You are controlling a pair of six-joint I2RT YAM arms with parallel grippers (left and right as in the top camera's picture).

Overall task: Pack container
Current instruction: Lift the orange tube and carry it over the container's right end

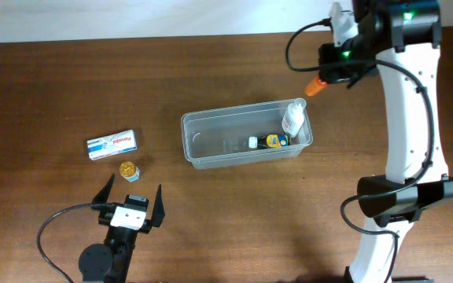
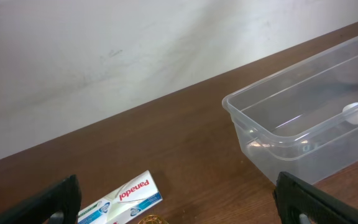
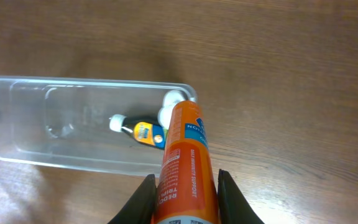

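Clear plastic, our one container lies lengthwise left to right on the bench, holding a white bottle and a dark bottle. Our right hand pinches one orange tube; our left hand is spread.

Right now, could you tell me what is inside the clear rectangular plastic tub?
In the tub: a white plastic bottle at one end, a dark white-capped bottle lying beside it. The orange tube partly covers the white bottle.
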